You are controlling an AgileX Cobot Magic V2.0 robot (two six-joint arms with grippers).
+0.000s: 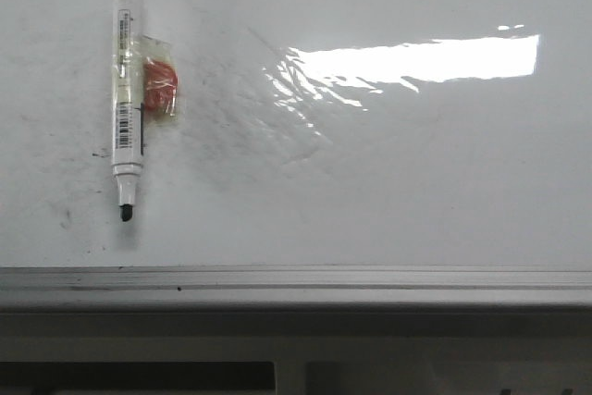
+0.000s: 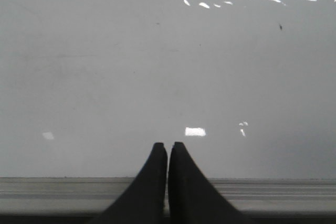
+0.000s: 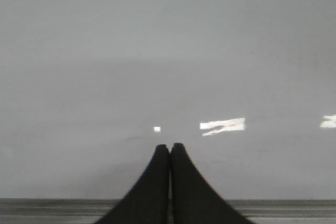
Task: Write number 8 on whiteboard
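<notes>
The whiteboard (image 1: pixel 370 191) fills the front view, glossy white with faint grey smudges and a bright reflection. No number 8 shows on it in any view. A white marker pen (image 1: pixel 127 90) with a black cap end and an uncapped black tip lies at the board's left, tip toward the near edge. A red block (image 1: pixel 160 88) is taped to its side. Neither gripper appears in the front view. My left gripper (image 2: pixel 168 146) is shut and empty above the board's near edge. My right gripper (image 3: pixel 170 146) is shut and empty too, over bare board.
The board's grey metal frame edge (image 1: pixel 296 286) runs along the near side, also the frame edge (image 2: pixel 273 190) in the left wrist view. Faint dark scuffs (image 1: pixel 69 215) mark the board near the pen tip.
</notes>
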